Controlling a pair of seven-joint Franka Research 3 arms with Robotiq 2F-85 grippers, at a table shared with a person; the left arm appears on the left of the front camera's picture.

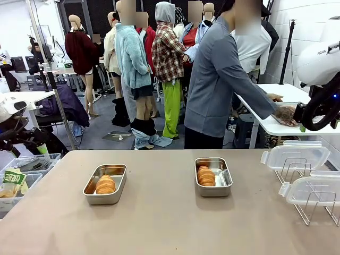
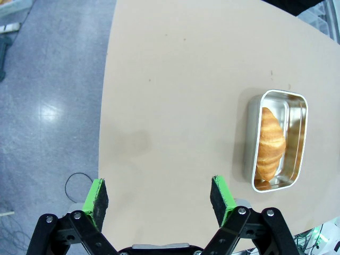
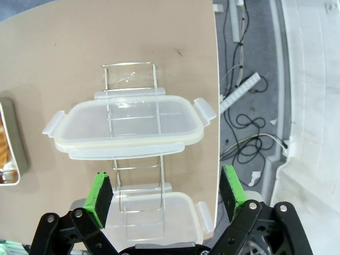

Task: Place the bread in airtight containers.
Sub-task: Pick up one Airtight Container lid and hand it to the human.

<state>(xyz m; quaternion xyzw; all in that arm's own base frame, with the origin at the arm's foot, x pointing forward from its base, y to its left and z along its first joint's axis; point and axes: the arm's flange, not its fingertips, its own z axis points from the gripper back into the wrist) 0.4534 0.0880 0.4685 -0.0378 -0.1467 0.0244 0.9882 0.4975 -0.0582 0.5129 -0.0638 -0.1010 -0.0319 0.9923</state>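
Note:
Two steel airtight containers stand open on the tan table, one at the left [image 1: 103, 200] and one at the right [image 1: 212, 192]. Each holds one golden bread roll, the left roll [image 1: 105, 184] and the right roll [image 1: 205, 176]. My left gripper [image 2: 159, 196] hangs open above bare table, with a container [image 2: 249, 138] and its bread [image 2: 270, 143] off to one side. Open as well, my right gripper [image 3: 166, 189] hovers over two clear lids, an upper lid [image 3: 127, 127] and a lower lid [image 3: 159, 212], resting on a wire rack [image 3: 130, 69].
The lids [image 1: 295, 158] and rack [image 1: 313, 204] sit at the table's right edge. Clear bins with a green packet [image 1: 13, 183] stand off the left edge. A person [image 1: 218, 90] at the far side leans toward a white side table [image 1: 281, 125]. Cables lie on the floor [image 3: 249, 149].

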